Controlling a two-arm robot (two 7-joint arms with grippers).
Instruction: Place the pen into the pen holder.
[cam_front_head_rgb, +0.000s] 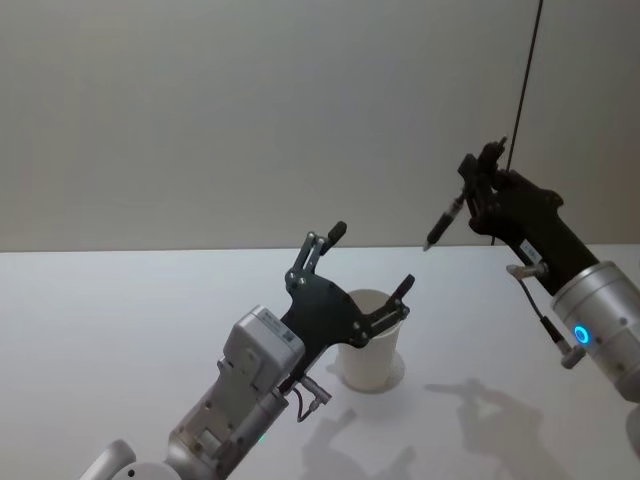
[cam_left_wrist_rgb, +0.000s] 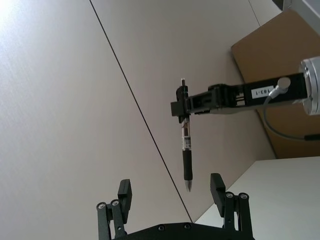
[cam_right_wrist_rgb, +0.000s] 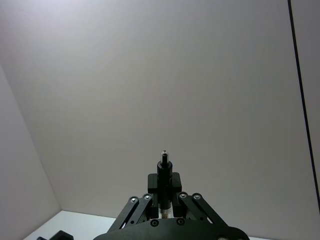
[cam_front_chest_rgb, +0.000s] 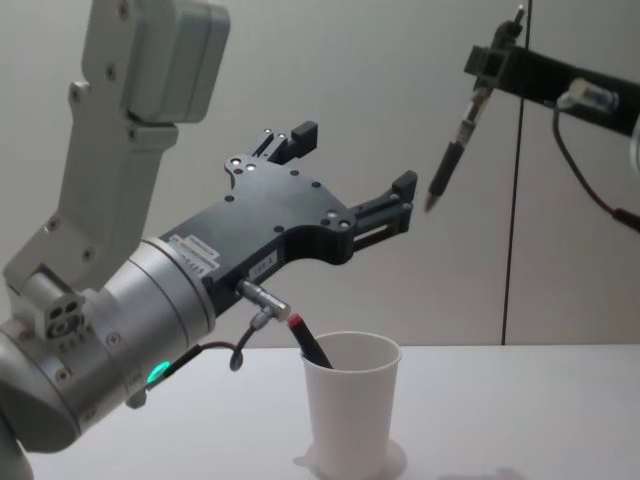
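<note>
White paper cup: pen holder (cam_front_chest_rgb: 350, 420) on the table (cam_front_head_rgb: 120, 320), below left hand (cam_front_head_rgb: 372, 262) — fingers wide apart, empty.
Pen (cam_front_chest_rgb: 455, 150): pinched in right hand (cam_front_head_rgb: 480, 195), high, right of cup.
Risk: release from here — pen misses cup, probably.

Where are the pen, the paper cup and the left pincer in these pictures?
pen (cam_left_wrist_rgb: 186, 150): left wrist view, on its barrel below the right pincer's grip.
paper cup (cam_front_chest_rgb: 349, 420): chest view, on its front wall.
left pincer (cam_front_head_rgb: 371, 260): head view, midway between its open fingertips.
</note>
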